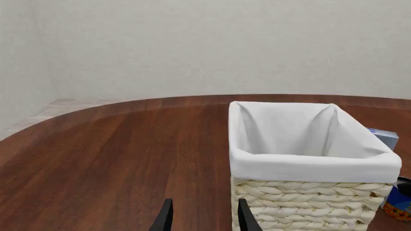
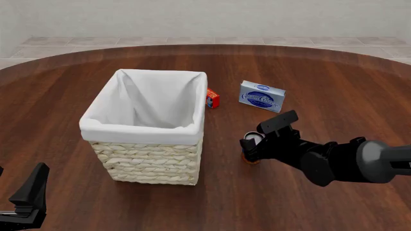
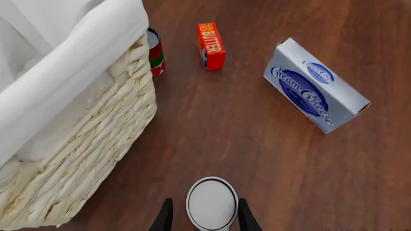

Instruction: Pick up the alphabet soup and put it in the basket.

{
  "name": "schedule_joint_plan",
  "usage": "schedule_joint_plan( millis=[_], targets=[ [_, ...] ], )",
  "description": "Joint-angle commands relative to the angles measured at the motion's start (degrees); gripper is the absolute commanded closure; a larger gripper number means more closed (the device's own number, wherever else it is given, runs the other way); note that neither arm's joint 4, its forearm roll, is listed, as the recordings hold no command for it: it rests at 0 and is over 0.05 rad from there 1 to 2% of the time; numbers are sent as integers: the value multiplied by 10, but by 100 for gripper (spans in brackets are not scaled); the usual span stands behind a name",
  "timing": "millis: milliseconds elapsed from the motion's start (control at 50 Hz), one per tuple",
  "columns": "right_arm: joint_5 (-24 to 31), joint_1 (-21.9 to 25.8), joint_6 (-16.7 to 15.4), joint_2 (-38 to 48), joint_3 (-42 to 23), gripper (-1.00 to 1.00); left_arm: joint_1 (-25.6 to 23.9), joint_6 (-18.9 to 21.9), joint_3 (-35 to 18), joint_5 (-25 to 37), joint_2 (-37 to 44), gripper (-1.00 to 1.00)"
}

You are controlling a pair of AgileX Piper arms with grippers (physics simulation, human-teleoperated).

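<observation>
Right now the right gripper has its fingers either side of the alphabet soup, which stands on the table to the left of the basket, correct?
Not quite. The right gripper does straddle the alphabet soup, but the can stands on the table to the right of the basket, not the left. The front view shows it, with the can between the basket and the right arm.

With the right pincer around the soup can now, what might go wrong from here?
1. The right pincer straddles only the top of the alphabet soup, so the can may slip or tip when lifted.
2. The basket stands tall close beside it; a low carry might strike the rim.
3. The cream cheese box and butter box lie nearby and may be knocked.
</observation>
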Motion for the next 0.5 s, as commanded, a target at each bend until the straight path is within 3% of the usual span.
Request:
schedule_joint_plan(
  millis=[20, 500],
  targets=[
    [-3, 2, 4, 3, 2, -100, 0, 0, 0, 0, 0, -100],
    [-6, -3, -2, 4, 2, -100, 0, 0, 0, 0, 0, -100]
  ],
)
